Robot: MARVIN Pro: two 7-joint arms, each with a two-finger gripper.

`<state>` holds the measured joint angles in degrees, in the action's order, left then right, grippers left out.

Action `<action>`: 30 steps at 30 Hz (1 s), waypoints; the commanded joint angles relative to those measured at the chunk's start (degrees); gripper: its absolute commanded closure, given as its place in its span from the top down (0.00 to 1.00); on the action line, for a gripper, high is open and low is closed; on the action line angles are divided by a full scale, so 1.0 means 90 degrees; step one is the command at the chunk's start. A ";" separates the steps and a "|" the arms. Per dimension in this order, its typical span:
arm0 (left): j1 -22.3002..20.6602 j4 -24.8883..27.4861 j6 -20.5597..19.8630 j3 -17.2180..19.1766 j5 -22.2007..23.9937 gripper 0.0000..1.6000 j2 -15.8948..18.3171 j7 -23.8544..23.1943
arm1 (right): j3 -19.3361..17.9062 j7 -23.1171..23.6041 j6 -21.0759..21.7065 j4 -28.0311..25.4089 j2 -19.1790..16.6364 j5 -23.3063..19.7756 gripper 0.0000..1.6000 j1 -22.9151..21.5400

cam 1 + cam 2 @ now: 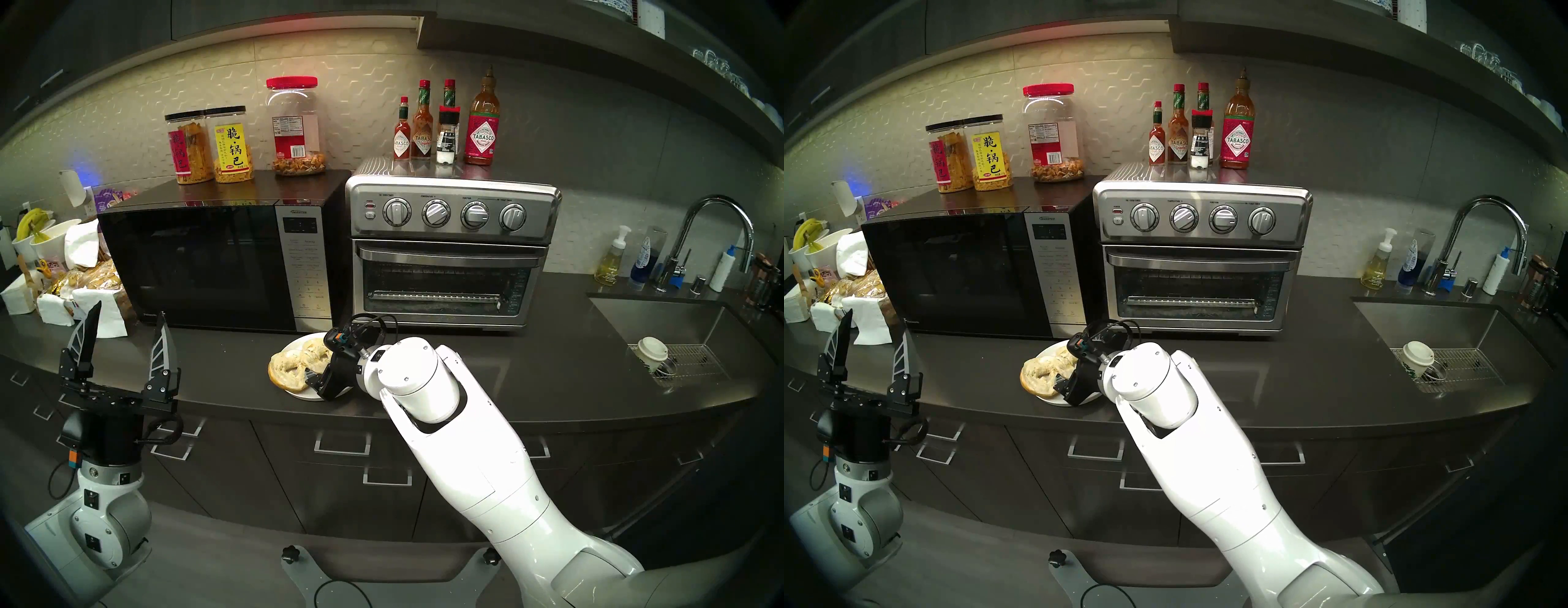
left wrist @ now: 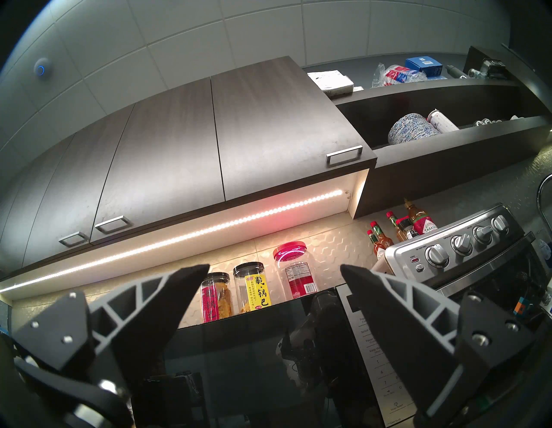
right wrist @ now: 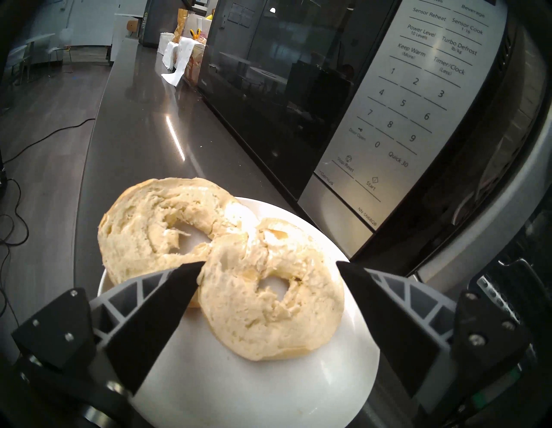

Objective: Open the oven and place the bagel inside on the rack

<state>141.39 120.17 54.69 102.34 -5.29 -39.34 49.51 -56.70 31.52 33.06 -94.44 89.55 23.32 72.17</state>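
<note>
Left gripper (image 1: pixel 125 339) parked off the counter's (image 1: pixel 530 373) front-left edge, fingers up, jaws wide apart, holding nothing. Looks staged clear so the other arm can work, and free to take the door later.

Far-left counter: bananas (image 1: pixel 32 221), bowls, napkins, bread bags. Clutter, well apart from the work area.

Microwave (image 1: pixel 203 263) against the back wall, three snack jars (image 1: pixel 250 136) on top. Not the target.

Plate (image 3: pixel 268 388) sits at the counter's front edge, just ahead of the microwave's keypad corner. Bagel (image 3: pixel 227 269) is on it: two halves, cut faces up, the far half overhanging the plate's left rim, the near half leaning on it.

Right gripper (image 3: pixel 270 263) comes in low from the right, jaws spread, empty. Wrist view shows the near half sitting between the fingers, the left tip at its edge; contact unclear. Reads as lining up a pinch across that half.

Oven (image 1: pixel 449 250) just right of the microwave, sauce bottles (image 1: pixel 445 123) on its top. Door shut, bar handle untouched, rack (image 1: pixel 437 297) visible through the glass, bare. So the open-door step isn't done, yet the arm is already on the bagel. My guess: the left arm has to pull the door.

Sink (image 1: pixel 636 314) at the right end, paper cup (image 1: pixel 653 352) inside. Irrelevant.
</note>
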 commanded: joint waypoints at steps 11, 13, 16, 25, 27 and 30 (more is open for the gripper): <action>-0.0003 0.0055 0.0002 0.0042 -0.0003 1.00 0.0001 0.0004 | 0.0097 0.0033 -0.0084 -0.0131 -0.0027 -0.0014 0.17 -0.0051; -0.0003 0.0055 0.0002 0.0042 -0.0003 1.00 0.0001 0.0004 | 0.0099 0.0044 -0.0069 -0.0192 -0.0069 -0.0017 0.12 -0.0018; -0.0003 0.0054 0.0002 0.0042 -0.0003 1.00 0.0001 0.0004 | 0.0079 0.0061 -0.0061 -0.0260 -0.0135 -0.0033 0.16 0.0017; -0.0006 0.0052 0.0003 0.0039 -0.0004 1.00 0.0001 0.0005 | -0.0222 0.0234 -0.0068 -0.0637 -0.0598 -0.0102 0.16 0.0122; -0.0007 0.0052 0.0003 0.0039 -0.0004 1.00 0.0001 0.0005 | -0.0310 0.0265 -0.0077 -0.0700 -0.0667 -0.0122 0.16 0.0137; -0.0006 0.0052 0.0003 0.0039 -0.0004 1.00 0.0001 0.0005 | -0.0404 0.0335 -0.0085 -0.0784 -0.0746 -0.0150 0.17 0.0155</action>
<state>141.40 120.17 54.69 102.34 -5.29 -39.34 49.51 -58.32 34.11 32.70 -98.24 84.83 22.35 73.59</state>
